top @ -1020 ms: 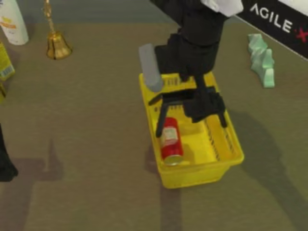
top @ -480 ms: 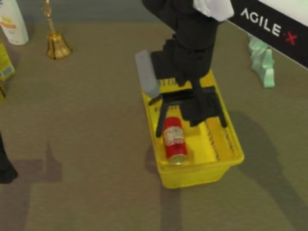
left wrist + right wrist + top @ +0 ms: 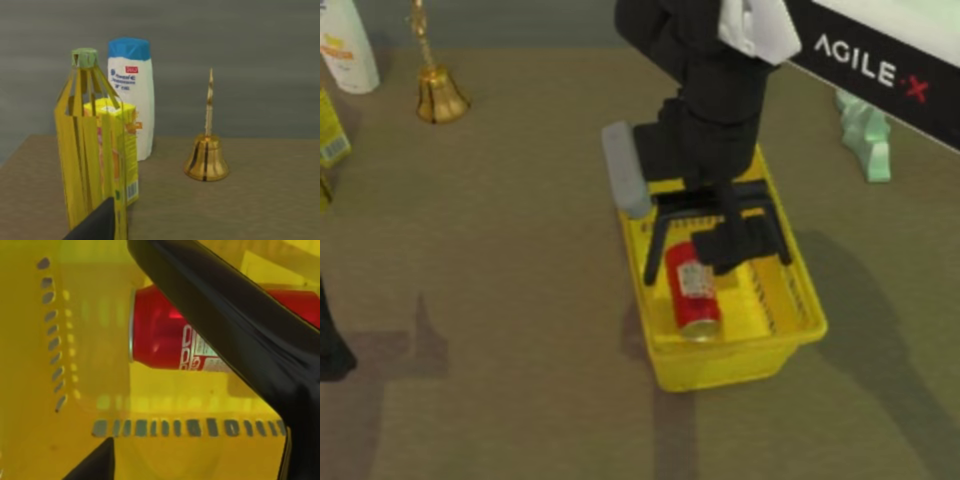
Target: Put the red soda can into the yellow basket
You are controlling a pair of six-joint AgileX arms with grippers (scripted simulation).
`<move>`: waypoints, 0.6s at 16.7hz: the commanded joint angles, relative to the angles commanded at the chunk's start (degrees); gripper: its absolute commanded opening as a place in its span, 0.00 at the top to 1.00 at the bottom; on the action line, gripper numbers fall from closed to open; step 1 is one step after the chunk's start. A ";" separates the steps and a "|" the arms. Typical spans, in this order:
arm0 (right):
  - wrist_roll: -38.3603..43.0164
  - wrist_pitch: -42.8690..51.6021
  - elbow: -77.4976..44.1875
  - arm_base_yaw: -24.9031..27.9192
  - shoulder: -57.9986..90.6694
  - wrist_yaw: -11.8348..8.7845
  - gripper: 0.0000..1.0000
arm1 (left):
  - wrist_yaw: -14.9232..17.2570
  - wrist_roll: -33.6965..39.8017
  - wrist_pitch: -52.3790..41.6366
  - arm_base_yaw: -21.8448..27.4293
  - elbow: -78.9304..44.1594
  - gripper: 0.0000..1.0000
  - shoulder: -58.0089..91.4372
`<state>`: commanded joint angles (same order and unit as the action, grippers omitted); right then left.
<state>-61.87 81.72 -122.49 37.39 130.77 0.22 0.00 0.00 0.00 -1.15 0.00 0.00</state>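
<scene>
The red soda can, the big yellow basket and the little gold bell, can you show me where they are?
Red soda can (image 3: 693, 290): top view, on its label.
Yellow plastic basket (image 3: 720, 365): top view, on its near wall.
Gold bell (image 3: 439, 95): top view, on its body.

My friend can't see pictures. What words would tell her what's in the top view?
The red soda can lies on its side inside the yellow basket, with the right arm's black gripper right over the basket beside it. A gold bell and a white bottle stand at the table's far left, and a pale green object sits on the right.
</scene>
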 joint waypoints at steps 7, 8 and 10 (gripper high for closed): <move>0.00 0.00 0.00 0.00 0.00 0.00 0.53 | 0.00 0.00 0.00 0.00 0.00 0.00 0.00; 0.00 0.00 0.00 0.00 0.00 0.00 0.60 | 0.00 0.00 0.00 0.00 0.00 0.00 0.00; 0.00 0.00 0.00 0.00 0.00 0.00 0.75 | 0.00 0.00 0.00 0.00 0.00 0.00 0.00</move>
<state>-61.87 81.72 -122.49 37.39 130.77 0.22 0.00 0.00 0.00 -1.15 0.00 0.00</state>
